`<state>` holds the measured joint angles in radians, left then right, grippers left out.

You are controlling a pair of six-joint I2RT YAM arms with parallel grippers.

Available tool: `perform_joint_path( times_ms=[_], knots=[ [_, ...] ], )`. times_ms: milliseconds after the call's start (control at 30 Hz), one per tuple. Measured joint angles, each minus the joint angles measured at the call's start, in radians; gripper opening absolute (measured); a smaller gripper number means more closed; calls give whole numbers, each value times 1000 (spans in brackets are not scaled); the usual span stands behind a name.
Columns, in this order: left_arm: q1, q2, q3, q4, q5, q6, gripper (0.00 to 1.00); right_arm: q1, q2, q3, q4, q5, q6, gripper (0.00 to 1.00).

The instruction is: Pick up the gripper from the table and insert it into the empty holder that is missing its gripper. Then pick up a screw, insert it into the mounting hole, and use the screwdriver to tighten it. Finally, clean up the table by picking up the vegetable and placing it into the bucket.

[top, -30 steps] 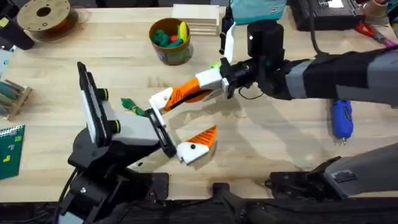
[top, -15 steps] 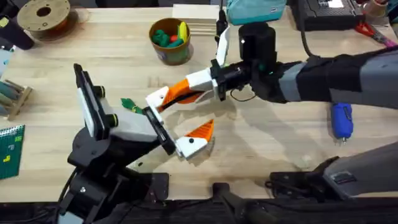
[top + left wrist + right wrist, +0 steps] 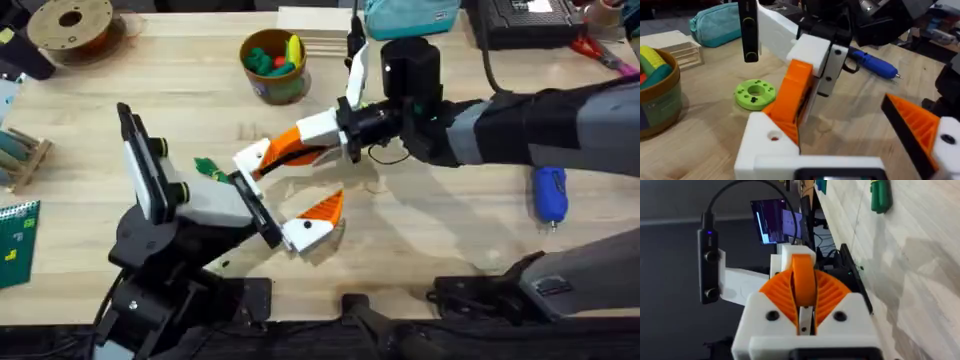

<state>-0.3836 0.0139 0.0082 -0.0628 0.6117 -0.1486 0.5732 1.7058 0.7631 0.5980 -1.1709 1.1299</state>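
While clamping gripper [image 3: 296,146] (mid-table), right claw [image 3: 300,150] holds orange fingertip against it.

The left arm is seen rising from its base at the lower left, its white-and-orange two-finger gripper [image 3: 288,194] turned toward the table's middle with the fingers spread wide (one ribbed orange pad [image 3: 917,127] is carried on one white finger base). The right arm is stretched across from the right, and its white-and-orange two-finger gripper [image 3: 270,160] is pressed closed on a small orange wedge-shaped plastic fingertip [image 3: 804,286], held against the left gripper's other white finger base [image 3: 771,141].
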Motion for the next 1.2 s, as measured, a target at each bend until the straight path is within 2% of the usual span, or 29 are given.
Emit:
perform_joint_path(
  times_ms=[33, 133, 200, 267, 400, 733, 767, 800, 833, 1033, 1133, 1200],
  knots=[
    [0, 0, 0, 0, 0, 2, 987, 2, 0, 0, 3, 0, -3, 178],
    [0, -3, 0, 3, 5, 21, 987, 8, 8, -1, 32, 0, -24, 477],
    [-3, -3, 0, 4, 13, 33, 987, 17, 18, -4, 53, -10, -36, 632],
    [-12, -3, 0, 4, 55, 43, 987, 34, 26, -6, 74, -18, -40, 719],
    [-26, -3, 0, 2, 100, 52, 988, 53, 27, -6, 78, -32, -45, 738],
    [-26, -3, 0, 1, 126, 59, 987, 41, 27, -6, 79, -31, -45, 758],
    [-26, -3, 0, 1, 126, 59, 987, 32, 27, -6, 79, -25, -44, 766],
    [-26, -3, 0, 1, 126, 59, 987, 21, 27, -6, 79, -20, -42, 852],
    [-26, -3, 0, 1, 127, 59, 987, 9, 27, -6, 79, -12, -41, 877],
    [-26, -3, 0, 1, 129, 60, 987, -88, 27, 5, 68, 29, -63, 889],
    [-26, -3, 0, 0, 129, 60, 987, -142, 27, 41, 55, 42, -88, 890],
    [-26, -3, 0, 0, 129, 60, 987, -176, 27, 85, -10, 63, -121, 890]
  ],
)
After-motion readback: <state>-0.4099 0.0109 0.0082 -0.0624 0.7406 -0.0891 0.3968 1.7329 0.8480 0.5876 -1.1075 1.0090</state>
